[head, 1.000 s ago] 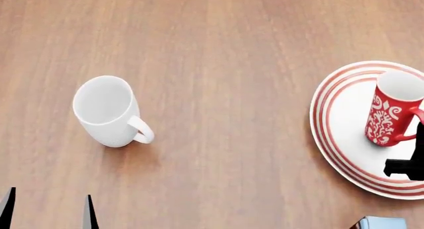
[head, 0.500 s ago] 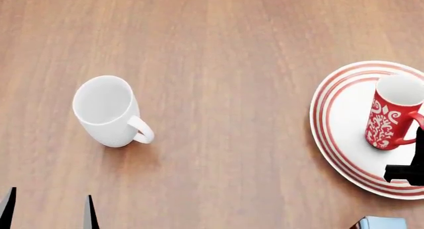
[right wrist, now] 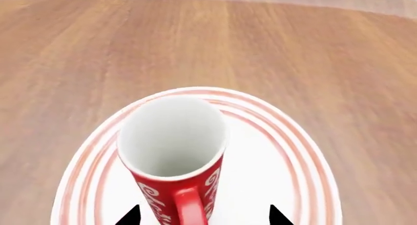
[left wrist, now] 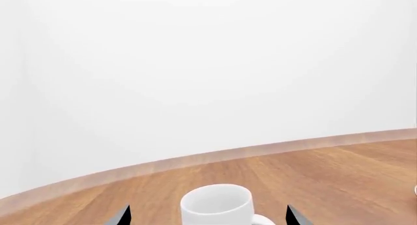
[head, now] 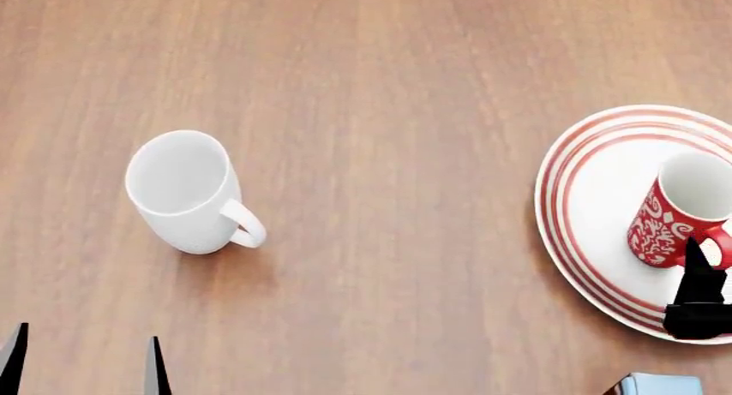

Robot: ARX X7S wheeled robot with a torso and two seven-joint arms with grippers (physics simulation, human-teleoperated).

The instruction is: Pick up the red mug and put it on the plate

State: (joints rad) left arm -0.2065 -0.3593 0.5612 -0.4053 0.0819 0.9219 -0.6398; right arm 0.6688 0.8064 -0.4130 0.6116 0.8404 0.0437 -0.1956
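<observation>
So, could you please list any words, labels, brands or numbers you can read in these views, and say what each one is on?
None: no readable text in any view.
Red mug: only white swirls, no letters.
Plate: only red rings.
White mug: plain.

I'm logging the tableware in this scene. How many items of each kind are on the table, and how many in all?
Mugs: 2, the red mug and the white mug
Plates: 1, the plate, which the red mug stands on
Total: 3
</observation>
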